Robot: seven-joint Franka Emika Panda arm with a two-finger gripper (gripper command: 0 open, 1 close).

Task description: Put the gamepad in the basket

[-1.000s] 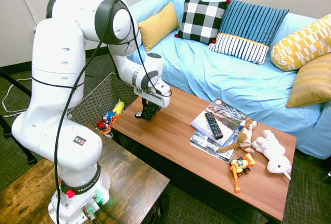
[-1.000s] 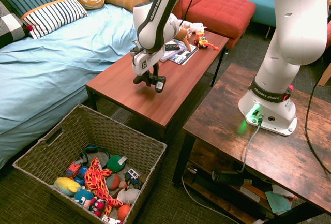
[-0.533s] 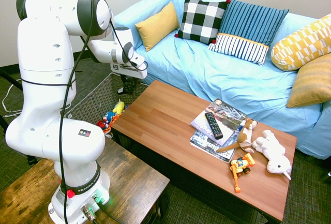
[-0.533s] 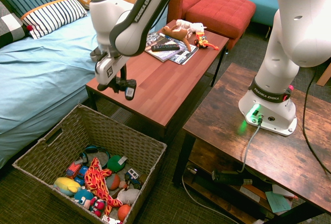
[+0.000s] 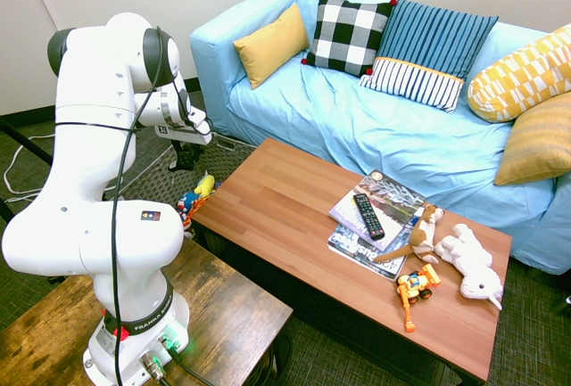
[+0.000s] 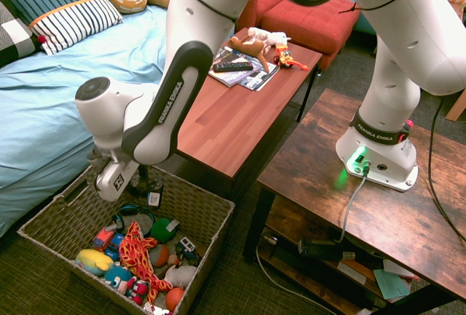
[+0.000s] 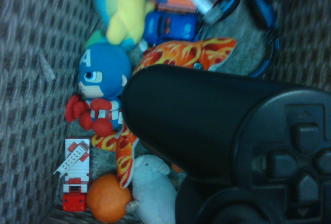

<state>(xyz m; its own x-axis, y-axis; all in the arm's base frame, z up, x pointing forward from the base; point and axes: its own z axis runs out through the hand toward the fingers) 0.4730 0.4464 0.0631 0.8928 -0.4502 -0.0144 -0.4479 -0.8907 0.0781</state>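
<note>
The jaws are pinched tight on the black gamepad (image 7: 191, 115), which hangs over the toys in the big woven basket (image 6: 220, 217), toward its far side, and if they let go too high it could bounce off the lumpy toys or bump the rim.

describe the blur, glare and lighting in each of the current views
Wrist view: dim, bluish and soft, the gamepad dark up close, the basket's weave smeared; first exterior view: bright, the arm's white shell nearly washed out; second exterior view: crisper, green glow by the arm's base, a pale sheen on the coffee table.
</note>
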